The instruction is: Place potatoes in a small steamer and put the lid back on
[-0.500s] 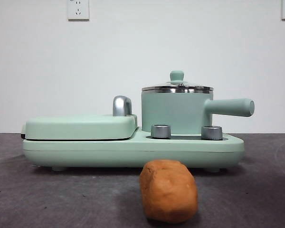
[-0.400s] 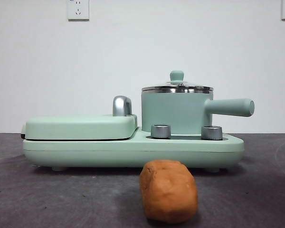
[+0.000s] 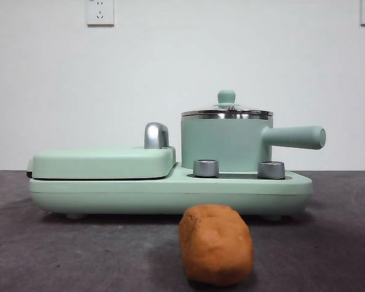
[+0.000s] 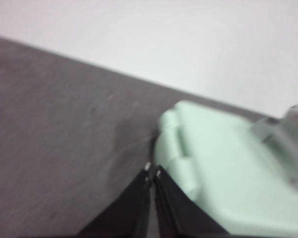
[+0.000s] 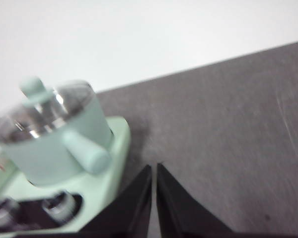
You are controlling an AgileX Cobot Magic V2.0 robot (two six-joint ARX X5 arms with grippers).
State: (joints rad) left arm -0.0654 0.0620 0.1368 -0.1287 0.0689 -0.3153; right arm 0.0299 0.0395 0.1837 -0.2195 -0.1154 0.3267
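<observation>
While the potato (image 3: 216,244) sits on the desk (image 3: 328,243) before the small steamer (image 3: 226,145), the lid (image 3: 227,111) is on. Both grippers, left gripper (image 4: 152,173) and right gripper (image 5: 154,171), are pressed together, empty. The lumpy potato may roll away when grabbed.

Potato (image 3: 216,244) on table (image 3: 61,255) at front edge; cooker base (image 3: 170,190) behind it; steamer (image 3: 226,145) on base's right half, lid (image 3: 227,111) on; griddle (image 3: 102,162) left.
</observation>
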